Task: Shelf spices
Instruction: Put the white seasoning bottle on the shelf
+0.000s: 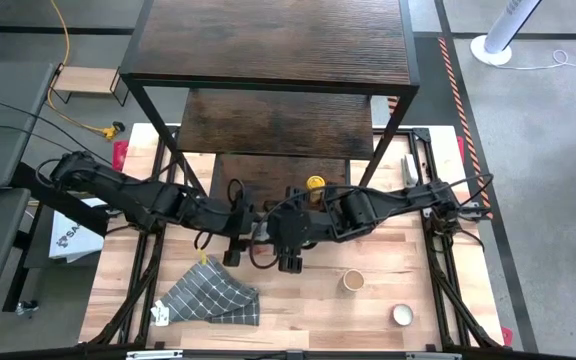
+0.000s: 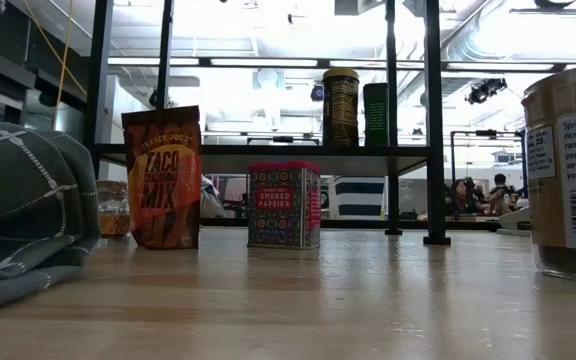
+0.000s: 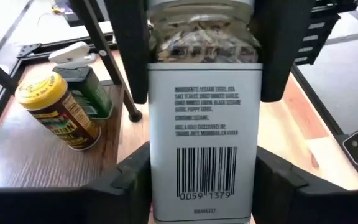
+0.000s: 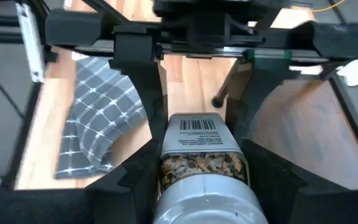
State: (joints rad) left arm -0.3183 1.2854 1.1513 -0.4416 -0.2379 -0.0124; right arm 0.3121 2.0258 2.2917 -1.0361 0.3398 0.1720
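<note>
Left wrist view: clear seasoning jar, white barcode label, seed-filled.

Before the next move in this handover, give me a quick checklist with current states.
1. Right gripper clamped on the seasoning jar near its lid: ok.
2. Left gripper placed at the jar's base end: ok.
3. Left gripper's hold firm enough to take the jar alone: cannot tell.
4. Bare shelf board free beside the yellow-lidded jar and green tin: ok.
5. Jar's clearance from the shelf leg: cannot tell.
6. Checked cloth lying apart from both grippers: ok.
</note>
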